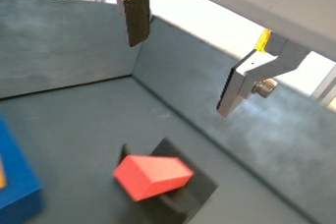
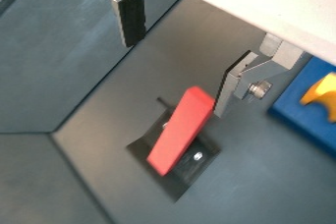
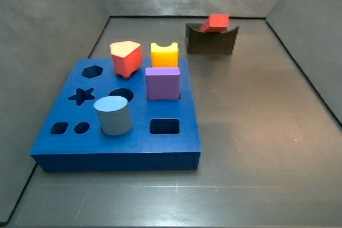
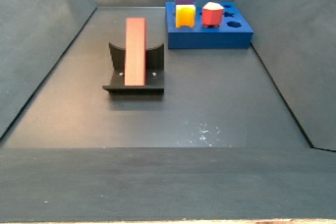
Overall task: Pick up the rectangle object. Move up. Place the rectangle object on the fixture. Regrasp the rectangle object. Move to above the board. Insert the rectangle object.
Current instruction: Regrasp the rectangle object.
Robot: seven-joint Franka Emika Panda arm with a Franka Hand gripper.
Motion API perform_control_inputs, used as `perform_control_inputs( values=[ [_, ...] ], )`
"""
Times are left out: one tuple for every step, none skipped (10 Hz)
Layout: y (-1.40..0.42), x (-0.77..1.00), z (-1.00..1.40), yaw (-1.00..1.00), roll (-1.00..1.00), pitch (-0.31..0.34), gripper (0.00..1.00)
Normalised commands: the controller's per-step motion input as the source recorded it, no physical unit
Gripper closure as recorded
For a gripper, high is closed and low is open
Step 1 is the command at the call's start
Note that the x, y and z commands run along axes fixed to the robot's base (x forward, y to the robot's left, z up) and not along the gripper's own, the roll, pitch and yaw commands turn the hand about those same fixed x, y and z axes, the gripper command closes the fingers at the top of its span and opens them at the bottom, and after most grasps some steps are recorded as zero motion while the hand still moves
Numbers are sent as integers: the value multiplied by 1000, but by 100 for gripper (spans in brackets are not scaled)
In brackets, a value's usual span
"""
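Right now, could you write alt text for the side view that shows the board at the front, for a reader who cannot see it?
A blue board with shaped holes fills the foreground, with a pentagon-topped block, an orange block, a purple cube and a light blue cylinder on it. Behind, the red rectangle object rests on the dark fixture. The claw is not in this view.

The rectangle object (image 4: 136,51) looked like smooth matt red plastic, lying on the fixture (image 4: 134,83), which was dull dark plastic or metal. The gripper (image 2: 184,56), above both in the wrist views, had brushed silver metal fingers (image 1: 241,83) with matt black pads, and the board (image 3: 114,122) was smooth matt blue.
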Motion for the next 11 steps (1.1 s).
perform_control_inputs(
  values=[
    [-38,90,-1,75,1000,121,0],
    [-41,91,-2,84,1000,135,0],
    [-41,92,-3,113,1000,163,0],
    [-44,95,-6,142,1000,189,0],
    [-48,104,-4,184,876,200,0],
    [-50,105,-6,195,750,188,0],
    [-53,105,-10,215,498,150,0],
    [-45,99,-1,221,339,121,0],
    [-37,89,5,223,244,84,0],
    [-40,83,-8,216,189,33,0],
    [-45,83,-6,202,173,13,0]
  ],
)
